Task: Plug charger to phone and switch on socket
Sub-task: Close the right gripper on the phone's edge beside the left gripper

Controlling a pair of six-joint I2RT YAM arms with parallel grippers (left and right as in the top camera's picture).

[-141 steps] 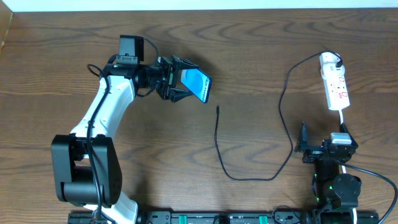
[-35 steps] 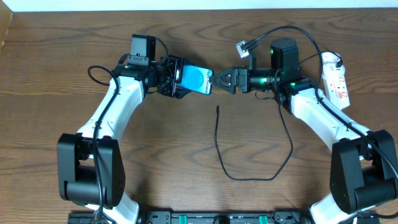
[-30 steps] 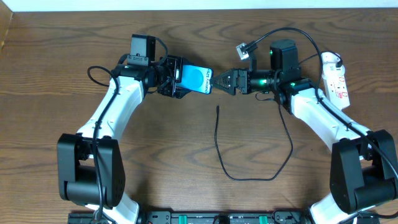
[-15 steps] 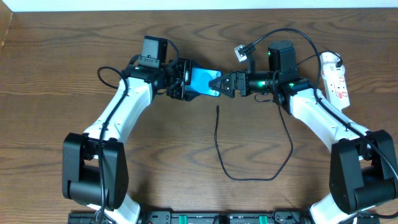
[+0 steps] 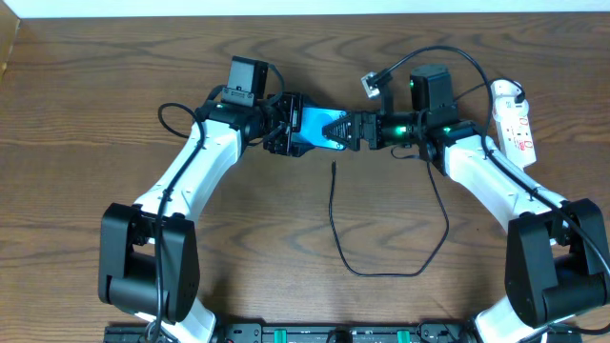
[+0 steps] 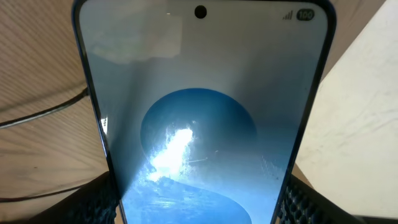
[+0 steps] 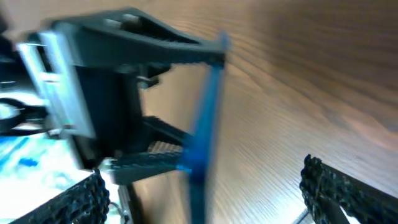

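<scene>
My left gripper is shut on the phone, held above the table's far middle with its blue screen up. In the left wrist view the phone fills the frame between my fingers. My right gripper is open, with its fingers on either side of the phone's free end. The right wrist view is blurred and shows the phone edge-on between the open fingers. The charger lies loose on the table, its plug tip just below the phone. The socket lies at the far right.
The charger cable loops across the front middle and up the right side to the socket's far end. A small camera on a black robot cable sits above the right wrist. The table's far edge is close behind.
My left arm has carried the phone to the right, toward the right gripper. The right gripper's open fingers now sit around the phone's end. The charger and socket have not moved.
</scene>
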